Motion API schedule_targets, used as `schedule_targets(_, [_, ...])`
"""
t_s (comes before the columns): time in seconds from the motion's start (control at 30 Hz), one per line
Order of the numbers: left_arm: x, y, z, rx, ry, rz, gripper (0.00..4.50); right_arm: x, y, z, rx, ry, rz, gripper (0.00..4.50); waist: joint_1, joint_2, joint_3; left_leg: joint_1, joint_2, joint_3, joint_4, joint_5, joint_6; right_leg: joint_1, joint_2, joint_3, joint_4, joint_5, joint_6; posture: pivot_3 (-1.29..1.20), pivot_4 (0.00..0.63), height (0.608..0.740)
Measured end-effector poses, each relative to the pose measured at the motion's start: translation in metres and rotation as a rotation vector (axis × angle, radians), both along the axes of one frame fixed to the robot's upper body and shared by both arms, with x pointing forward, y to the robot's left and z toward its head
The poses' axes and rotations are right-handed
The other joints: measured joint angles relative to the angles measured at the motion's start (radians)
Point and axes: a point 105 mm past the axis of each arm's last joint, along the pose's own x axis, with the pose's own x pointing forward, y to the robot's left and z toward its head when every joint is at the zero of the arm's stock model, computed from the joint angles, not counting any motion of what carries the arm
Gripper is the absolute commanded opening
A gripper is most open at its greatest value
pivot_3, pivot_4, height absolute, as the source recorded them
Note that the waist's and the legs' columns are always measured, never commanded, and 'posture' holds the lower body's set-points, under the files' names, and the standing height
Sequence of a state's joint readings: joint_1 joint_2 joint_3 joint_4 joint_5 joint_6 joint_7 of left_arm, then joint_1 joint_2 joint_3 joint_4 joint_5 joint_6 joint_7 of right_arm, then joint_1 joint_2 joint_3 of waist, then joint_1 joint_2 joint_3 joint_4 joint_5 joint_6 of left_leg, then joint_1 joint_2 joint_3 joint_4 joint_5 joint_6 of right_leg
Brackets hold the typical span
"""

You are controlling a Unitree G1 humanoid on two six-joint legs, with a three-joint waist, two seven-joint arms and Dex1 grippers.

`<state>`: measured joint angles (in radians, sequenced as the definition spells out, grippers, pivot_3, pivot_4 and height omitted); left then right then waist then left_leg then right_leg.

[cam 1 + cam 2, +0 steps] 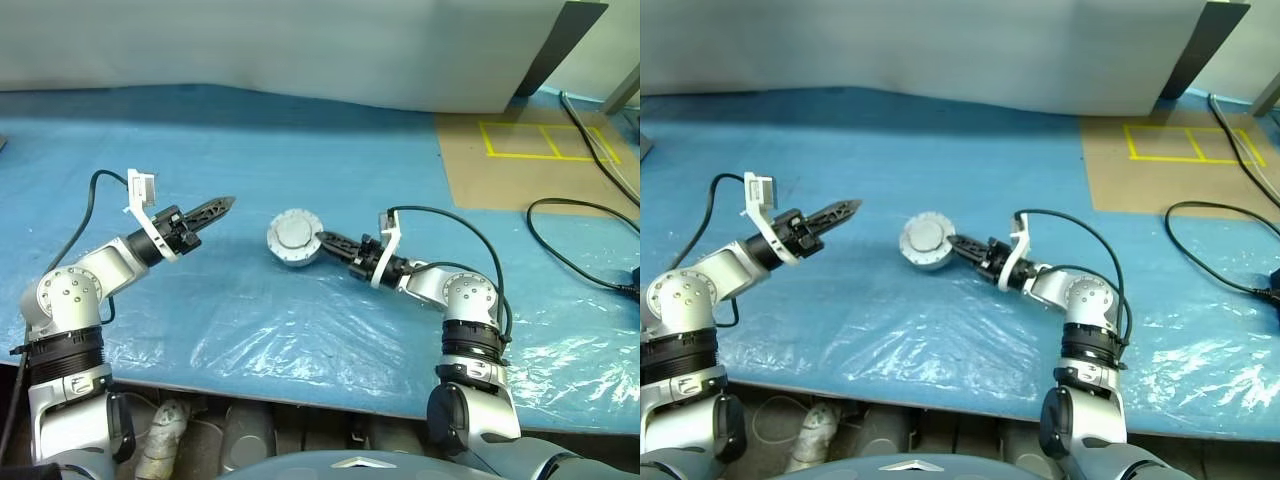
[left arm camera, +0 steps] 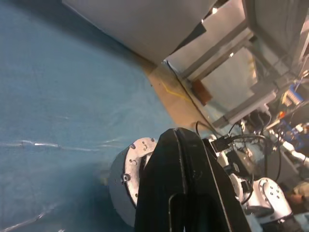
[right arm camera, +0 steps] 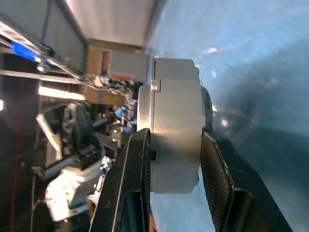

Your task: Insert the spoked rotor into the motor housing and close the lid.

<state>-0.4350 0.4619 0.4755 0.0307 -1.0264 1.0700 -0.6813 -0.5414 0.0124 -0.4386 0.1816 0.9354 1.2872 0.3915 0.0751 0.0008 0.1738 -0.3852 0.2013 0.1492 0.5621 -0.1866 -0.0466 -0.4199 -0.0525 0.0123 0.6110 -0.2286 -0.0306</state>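
Note:
The motor housing [image 3: 176,96] is a round grey drum held just above the blue table, a little left of centre. The lid [image 1: 295,232] sits on it, its smooth grey outer face turned up toward my head camera. My right gripper [image 1: 322,240] is shut on the housing from the right, one finger on each flat face. Further left, my left gripper [image 1: 224,205] is shut on nothing and points right toward the housing, a hand's width away from it. The spoked rotor is hidden.
The table is covered in wrinkled blue plastic sheet [image 1: 300,330]. At the back right lies a brown board with yellow tape squares [image 1: 530,150]. Black cables [image 1: 580,240] trail along the right side. A white panel [image 1: 300,50] stands along the back.

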Motion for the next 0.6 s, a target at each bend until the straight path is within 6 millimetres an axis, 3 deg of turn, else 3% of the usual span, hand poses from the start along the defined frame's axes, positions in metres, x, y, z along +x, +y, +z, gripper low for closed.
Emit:
schedule_targets(0.07, [0.002, -0.003, 0.003, -0.027, 0.002, -0.001, 0.0, 0.002, 0.002, 0.012, 0.026, -0.032, 0.002, 1.1, 0.0, 0.0, 0.0, 0.0, 0.0, 0.0, 0.0, 0.0, 0.0, 0.0, 0.0, 0.0, 0.0, 0.0, 0.0, 0.0, 0.15, 0.74])
schedule_targets(0.17, [0.001, -0.009, 0.009, -0.055, -0.01, -0.02, 0.63, 0.005, 0.006, 0.029, 0.05, -0.072, 0.003, 1.1, -0.001, 0.0, 0.0, 0.0, 0.0, 0.0, 0.0, 0.0, 0.0, 0.0, 0.0, 0.0, 0.0, 0.0, 0.0, 0.0, 0.15, 0.74])
schedule_targets(0.53, [-0.01, -0.02, -0.004, -0.089, 0.039, -0.097, 4.4, 0.005, 0.005, 0.061, 0.096, -0.152, 0.003, 1.1, 0.003, 0.0, 0.0, -0.001, 0.0, -0.001, 0.0, 0.0, 0.0, 0.0, 0.0, -0.002, 0.0, 0.0, 0.001, 0.0, 0.15, 0.74])
schedule_targets(0.6, [-0.009, -0.021, -0.008, -0.095, 0.053, -0.104, 4.46, 0.005, 0.006, 0.066, 0.095, -0.172, 0.01, 1.1, 0.004, 0.0, 0.0, -0.001, 0.0, -0.001, 0.001, 0.0, 0.0, 0.0, 0.0, -0.002, 0.0, 0.0, 0.001, 0.0, 0.15, 0.74])
